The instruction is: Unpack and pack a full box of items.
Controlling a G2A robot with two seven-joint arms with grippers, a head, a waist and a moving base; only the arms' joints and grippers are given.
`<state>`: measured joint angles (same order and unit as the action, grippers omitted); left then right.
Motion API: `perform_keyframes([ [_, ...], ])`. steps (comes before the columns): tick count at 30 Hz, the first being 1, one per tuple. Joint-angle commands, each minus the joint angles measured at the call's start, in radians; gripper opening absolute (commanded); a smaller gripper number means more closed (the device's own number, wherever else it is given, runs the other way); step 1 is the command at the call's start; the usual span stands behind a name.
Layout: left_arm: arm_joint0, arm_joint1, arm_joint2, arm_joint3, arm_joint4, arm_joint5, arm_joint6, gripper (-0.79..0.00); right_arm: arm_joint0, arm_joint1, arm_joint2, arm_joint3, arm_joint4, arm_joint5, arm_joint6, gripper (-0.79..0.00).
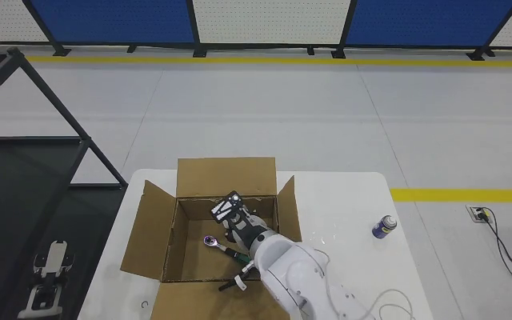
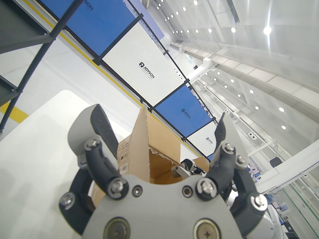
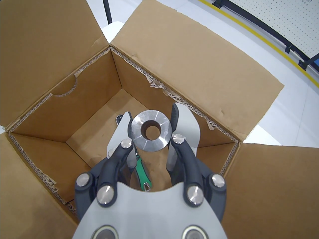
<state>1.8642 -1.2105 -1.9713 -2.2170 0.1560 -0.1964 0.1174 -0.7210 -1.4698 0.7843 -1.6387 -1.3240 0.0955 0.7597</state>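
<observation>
My right hand clasps a silver metal ring over the open brown cardboard box. A green-handled tool lies beneath. My left hand is released.

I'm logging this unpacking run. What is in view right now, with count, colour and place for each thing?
cardboard box: one, brown, flaps open, on the table
metal ring: one, silver, held above the box's inside
green-handled tool: one, green handle, on the box floor
can: one, blue, upright on the table, apart from the box
table: one, white
right gripper: one, grey and black, shut on the metal ring
left gripper: one, grey and black, open, beside the box
</observation>
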Motion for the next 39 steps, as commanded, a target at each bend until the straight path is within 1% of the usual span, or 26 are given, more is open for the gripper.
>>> perform_keyframes([
  [1, 0.0, 0.0, 0.0, 0.0, 0.0, 0.0, 0.0, 0.0, 0.0, 0.0, 0.0, 0.0, 0.0, 0.0, 0.0, -0.785],
  [8, 0.0, 0.0, 0.0, 0.0, 0.0, 0.0, 0.0, 0.0, -0.003, 0.0, 0.0, 0.005, -0.001, -0.002, -0.002, -0.785],
  [10, 0.0, 0.0, 0.0, 0.0, 0.0, 0.0, 0.0, 0.0, -0.005, -0.005, -0.005, 0.052, -0.002, 0.003, -0.02, -0.785],
  [13, 0.0, 0.0, 0.0, 0.0, 0.0, 0.0, 0.0, 0.0, 0.028, -0.024, -0.016, 0.145, 0.078, -0.02, -0.047, -0.785],
  [18, 0.0, 0.0, 0.0, 0.0, 0.0, 0.0, 0.0, 0.0, 0.118, -0.071, -0.069, 0.344, 0.181, -0.037, -0.062, -0.785],
  [26, 0.0, 0.0, 0.0, 0.0, 0.0, 0.0, 0.0, 0.0, 0.227, -0.152, -0.148, 0.594, 0.257, 0.01, -0.1, -0.785],
  [33, 0.0, 0.0, 0.0, 0.0, 0.0, 0.0, 0.0, 0.0, 0.287, -0.215, -0.195, 0.737, 0.267, 0.087, -0.104, -0.785],
  [39, 0.0, 0.0, 0.0, 0.0, 0.0, 0.0, 0.0, 0.0, 0.33, -0.266, -0.221, 0.847, 0.285, 0.109, -0.09, -0.785],
])
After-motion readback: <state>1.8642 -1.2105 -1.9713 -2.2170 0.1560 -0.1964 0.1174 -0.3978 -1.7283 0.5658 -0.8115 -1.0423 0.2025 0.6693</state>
